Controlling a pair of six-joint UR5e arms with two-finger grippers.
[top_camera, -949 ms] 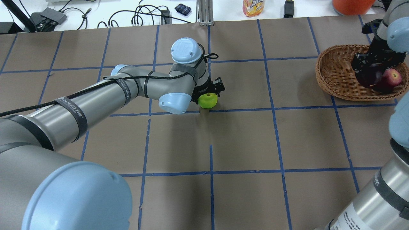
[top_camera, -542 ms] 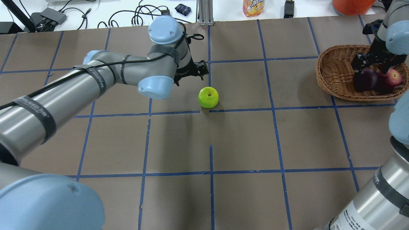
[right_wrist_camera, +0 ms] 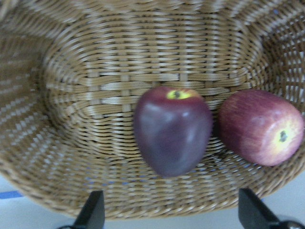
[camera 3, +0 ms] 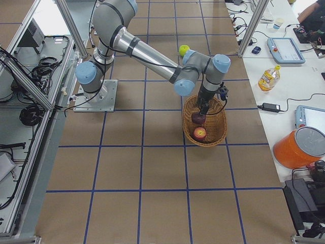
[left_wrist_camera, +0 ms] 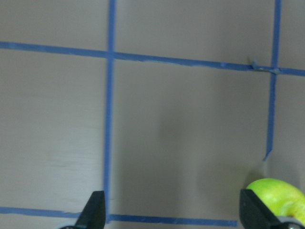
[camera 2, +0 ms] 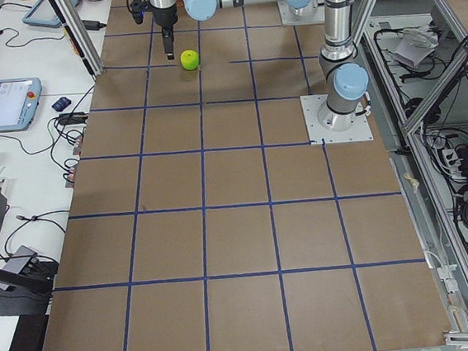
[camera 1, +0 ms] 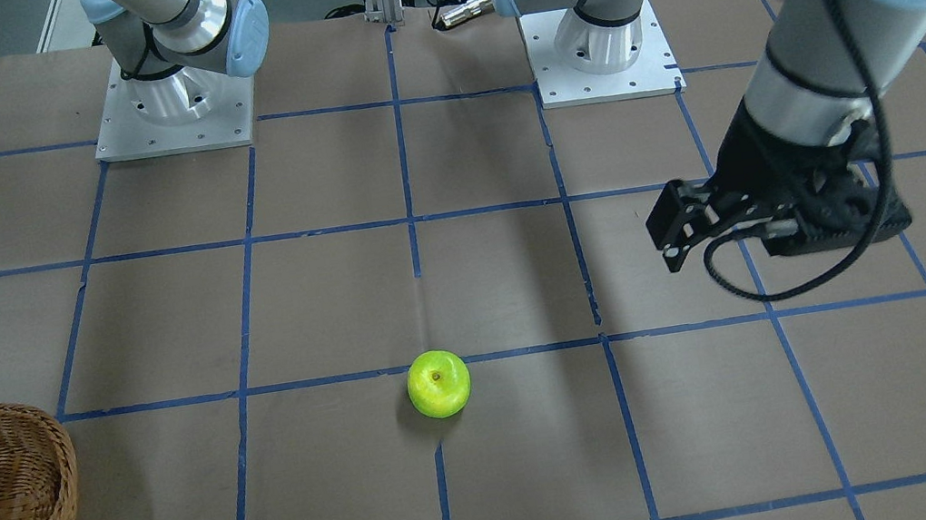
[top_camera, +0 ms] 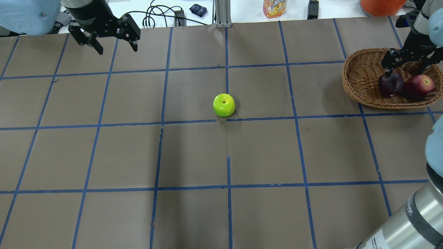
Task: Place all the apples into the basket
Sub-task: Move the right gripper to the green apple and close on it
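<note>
The lime green apple (top_camera: 224, 105) sits alone on the brown table near its middle; it also shows in the front view (camera 1: 438, 383) and at the lower right of the left wrist view (left_wrist_camera: 279, 198). My left gripper (top_camera: 117, 48) is open and empty, high at the far left, well apart from it. The wicker basket (top_camera: 360, 86) stands at the right edge. The maroon apple (right_wrist_camera: 172, 131) and the red apple (right_wrist_camera: 261, 128) lie in it side by side. My right gripper (top_camera: 403, 69) is open and empty just above them.
A white bench behind the table holds cables (top_camera: 155, 17), an orange drink bottle (top_camera: 274, 7) and an orange bucket (top_camera: 380, 6). The two arm bases (camera 1: 170, 111) (camera 1: 596, 47) stand at the robot's side of the table. Blue tape lines grid the table.
My left gripper has left the green apple and swung up and away to the far left; the apple stays on the table. My right gripper has risen off the maroon apple in the basket.
</note>
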